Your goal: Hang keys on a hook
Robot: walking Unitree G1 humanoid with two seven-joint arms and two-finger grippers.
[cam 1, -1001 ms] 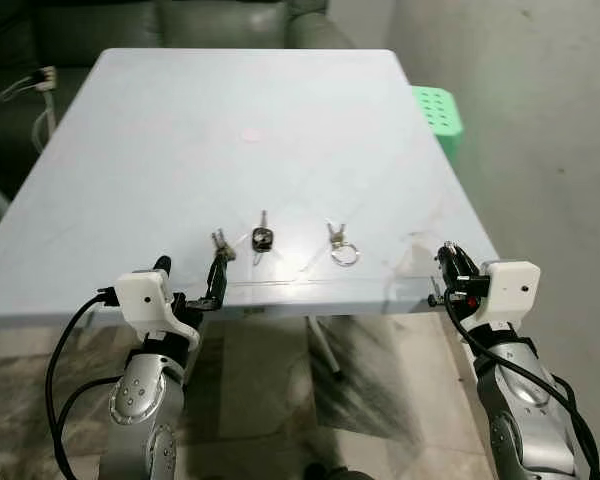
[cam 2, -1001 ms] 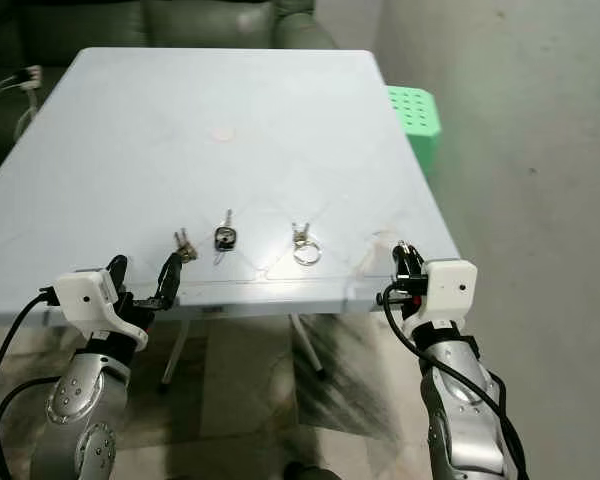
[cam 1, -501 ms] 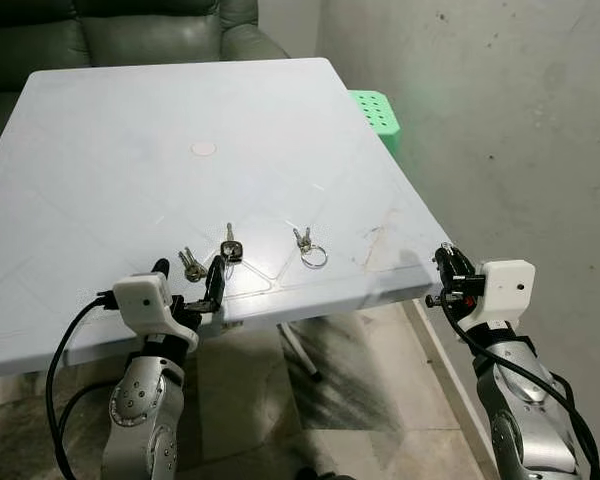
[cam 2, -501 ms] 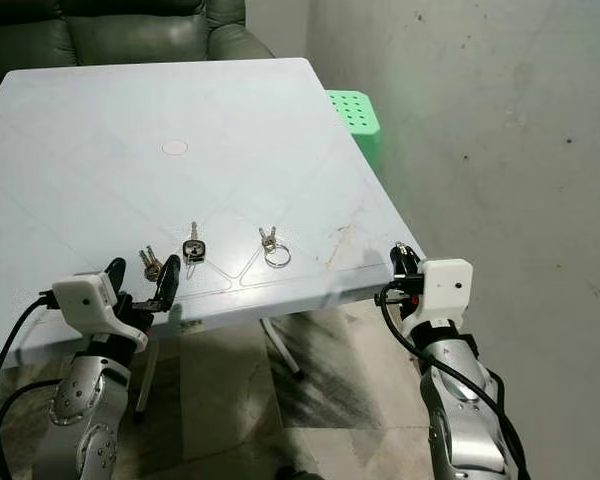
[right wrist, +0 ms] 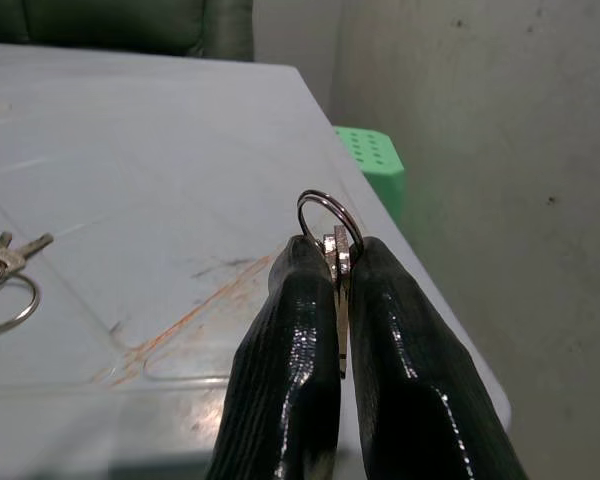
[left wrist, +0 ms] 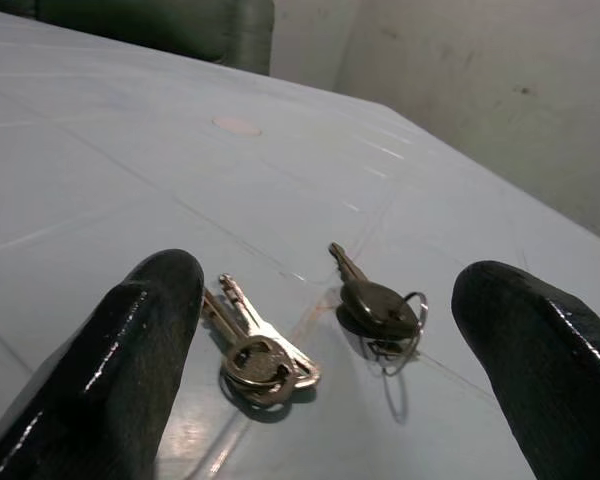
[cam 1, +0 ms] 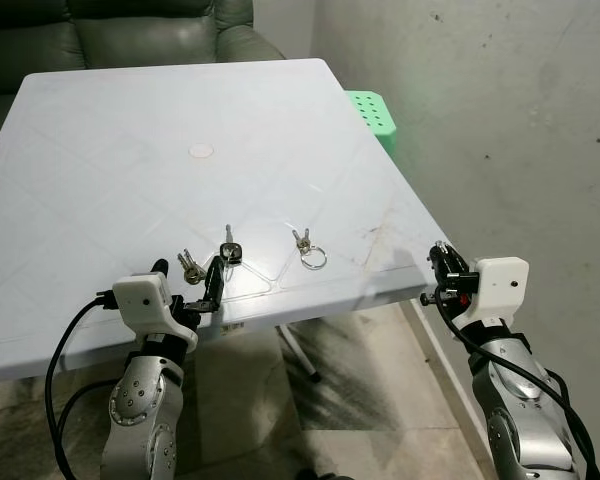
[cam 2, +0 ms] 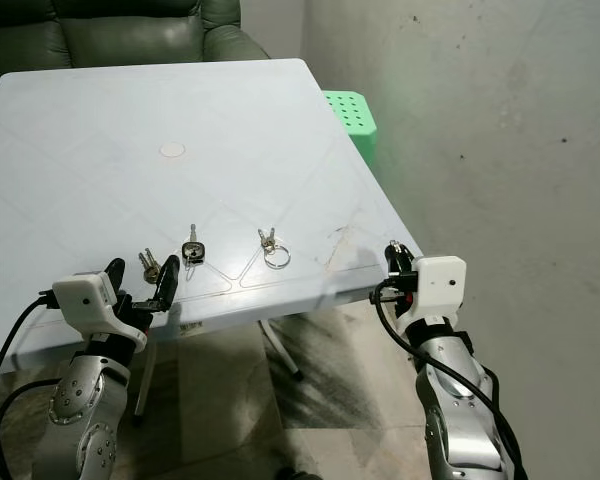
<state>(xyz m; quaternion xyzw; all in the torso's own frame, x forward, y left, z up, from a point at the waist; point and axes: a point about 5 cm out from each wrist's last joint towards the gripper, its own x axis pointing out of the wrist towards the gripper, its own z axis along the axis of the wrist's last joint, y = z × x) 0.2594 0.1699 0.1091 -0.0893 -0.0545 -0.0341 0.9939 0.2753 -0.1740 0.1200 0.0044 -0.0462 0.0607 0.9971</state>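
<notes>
**Right gripper is holding a key set while the robot's view is swinging toward the wall**

The robot is standing at the near edge of a pale blue worktop [cam 1: 130, 130]. Its right gripper [right wrist: 334, 262], hovering just off the worktop's near right corner, is clenched on a small set of keys [right wrist: 333, 238]; the ring is sticking up above the two black fingertips. This is the set the task is asking it to hang.

The left gripper [cam 1: 190, 285] is resting at the near edge with its fingers spread apart and holding nothing. Just beyond it, three more key sets are lying on the worktop in a row: a silver pair [left wrist: 255, 350], a black-headed key [left wrist: 377, 308] on a ring, and a ringed pair [cam 1: 308, 250] further to the right.

Compared with a second ago, the whole scene has shifted leftward in the head views, so the camera has been turning right. More of the grey concrete wall [cam 1: 500, 110] beside the worktop is now showing. The keys on the worktop are lying as they were.

No hook is visible so far. Judging from this, the robot is turning away to look for it, and the hanging step is not yet begun.
</notes>
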